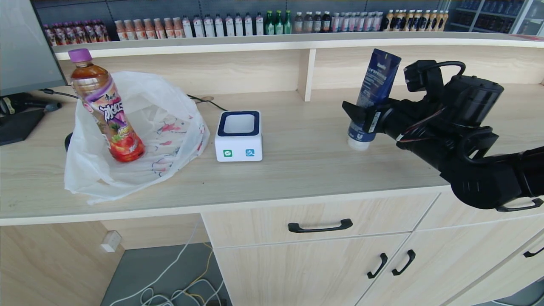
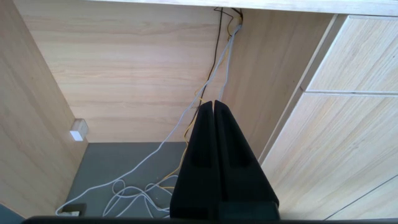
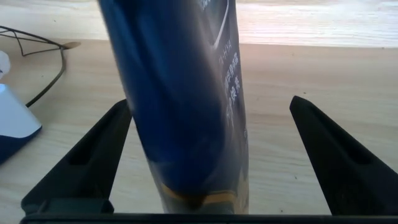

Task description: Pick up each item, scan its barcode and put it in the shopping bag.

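Down below the counter edge, by the cabinet side and loose cables, the left gripper [image 2: 214, 104] hangs idle with its fingers pressed together, holding nothing. Up on the counter [image 1: 297, 174], the right gripper [image 3: 208, 104] has its fingers spread wide on either side of the blue tube [image 1: 376, 85], which stands cap-down and looks ungripped. So this item seems neither lifted nor scanned. The scanner [image 1: 238, 136] sits well to its left. Beyond that, the tea bottle [image 1: 106, 110] leans inside the shopping bag [image 1: 178, 110], so I'd say that item is done.
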Available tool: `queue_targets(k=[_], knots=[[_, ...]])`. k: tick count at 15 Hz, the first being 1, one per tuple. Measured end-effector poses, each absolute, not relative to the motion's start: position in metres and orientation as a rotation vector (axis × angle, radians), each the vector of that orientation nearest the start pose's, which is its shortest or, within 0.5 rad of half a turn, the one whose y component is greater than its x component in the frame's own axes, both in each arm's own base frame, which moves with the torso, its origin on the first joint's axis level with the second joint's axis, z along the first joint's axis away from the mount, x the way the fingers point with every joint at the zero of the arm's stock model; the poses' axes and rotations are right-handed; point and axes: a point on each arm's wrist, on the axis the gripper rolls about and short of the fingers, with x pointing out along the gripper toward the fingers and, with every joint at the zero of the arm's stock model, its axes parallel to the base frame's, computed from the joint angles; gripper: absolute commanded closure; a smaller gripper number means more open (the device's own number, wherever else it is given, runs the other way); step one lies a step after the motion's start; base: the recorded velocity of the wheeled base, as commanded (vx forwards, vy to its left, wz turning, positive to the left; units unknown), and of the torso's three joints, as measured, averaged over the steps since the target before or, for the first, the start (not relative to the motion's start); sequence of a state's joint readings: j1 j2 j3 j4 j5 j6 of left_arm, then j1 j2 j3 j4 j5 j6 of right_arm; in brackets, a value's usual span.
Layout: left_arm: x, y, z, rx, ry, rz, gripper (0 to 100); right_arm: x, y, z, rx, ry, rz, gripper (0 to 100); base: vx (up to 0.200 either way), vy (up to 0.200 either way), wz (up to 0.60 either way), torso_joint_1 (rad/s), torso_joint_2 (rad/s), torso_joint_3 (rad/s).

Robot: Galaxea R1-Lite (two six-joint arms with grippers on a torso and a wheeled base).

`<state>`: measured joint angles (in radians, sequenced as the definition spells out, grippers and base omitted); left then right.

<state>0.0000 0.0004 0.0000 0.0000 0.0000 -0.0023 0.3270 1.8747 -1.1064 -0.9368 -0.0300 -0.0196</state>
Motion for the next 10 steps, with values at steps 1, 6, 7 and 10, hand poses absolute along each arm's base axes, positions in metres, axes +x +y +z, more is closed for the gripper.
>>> queue_targets(k=[1, 6, 7, 10], knots=[[-0.0228, 0.0, 0.0755, -0.003, 0.0, 0.0, 100, 0.3504, 0.118, 0.2356, 0.01, -0.168, 0.294, 0, 0.0, 0.0, 0.0, 0.0, 0.0, 0.0], [-0.0228, 0.0, 0.0755, -0.002, 0.0, 0.0, 100, 0.3566, 0.1145, 0.232, 0.008, -0.161, 0.28, 100, 0.0, 0.0, 0.0, 0.0, 0.0, 0.0], [-0.0228, 0.0, 0.0755, -0.003, 0.0, 0.0, 100, 0.3573, 0.1147, 0.2309, 0.007, -0.159, 0.28, 100, 0.0, 0.0, 0.0, 0.0, 0.0, 0.0], [-0.0228, 0.0, 0.0755, -0.002, 0.0, 0.0, 100, 0.3585, 0.1152, 0.2295, 0.006, -0.156, 0.281, 100, 0.0, 0.0, 0.0, 0.0, 0.0, 0.0]])
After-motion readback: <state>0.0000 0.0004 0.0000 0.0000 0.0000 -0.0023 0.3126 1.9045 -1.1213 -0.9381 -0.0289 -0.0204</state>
